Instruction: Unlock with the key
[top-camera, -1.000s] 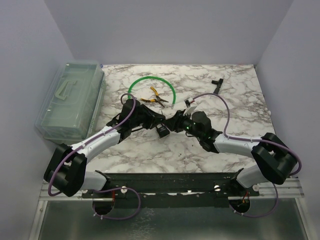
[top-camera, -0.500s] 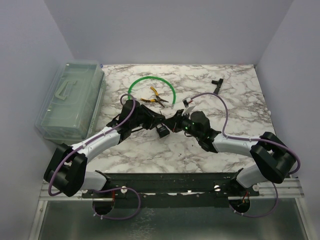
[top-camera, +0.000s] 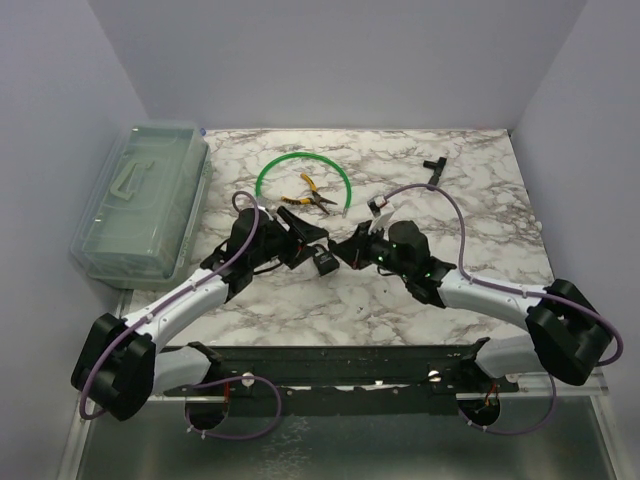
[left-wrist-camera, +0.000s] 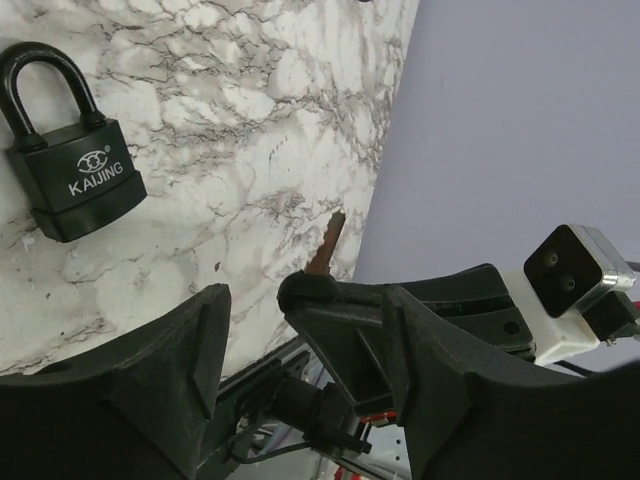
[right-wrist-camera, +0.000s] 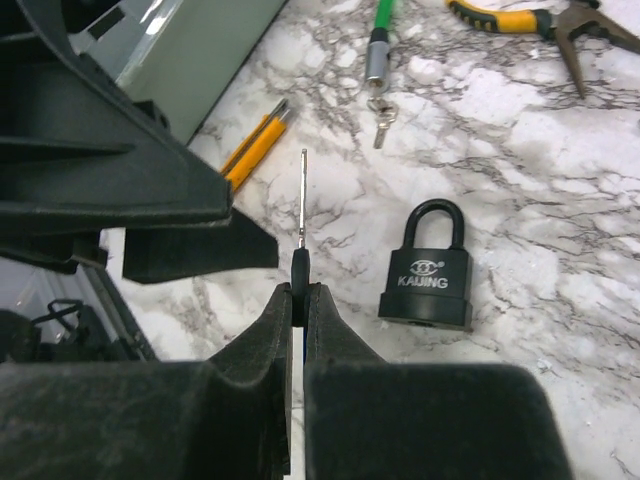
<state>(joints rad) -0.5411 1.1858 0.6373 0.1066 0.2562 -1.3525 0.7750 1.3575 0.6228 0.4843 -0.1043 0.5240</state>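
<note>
Near the middle of the tabletop (top-camera: 480, 200), our right gripper (right-wrist-camera: 300, 292) pinches the key (right-wrist-camera: 302, 215) by its head, near the flat-lying padlock (right-wrist-camera: 425, 275). Our left gripper (top-camera: 303, 232) stands wide, empty. We judge the key light, thin and slippery: hold the head between the 2 fingers, blade free.

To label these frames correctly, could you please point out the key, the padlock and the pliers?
key (right-wrist-camera: 300, 268): right wrist view, on its dark head, just above the tool's tips.
padlock (right-wrist-camera: 428, 285): right wrist view, on its black body.
pliers (right-wrist-camera: 500, 18): right wrist view, on a yellow handle.
</note>
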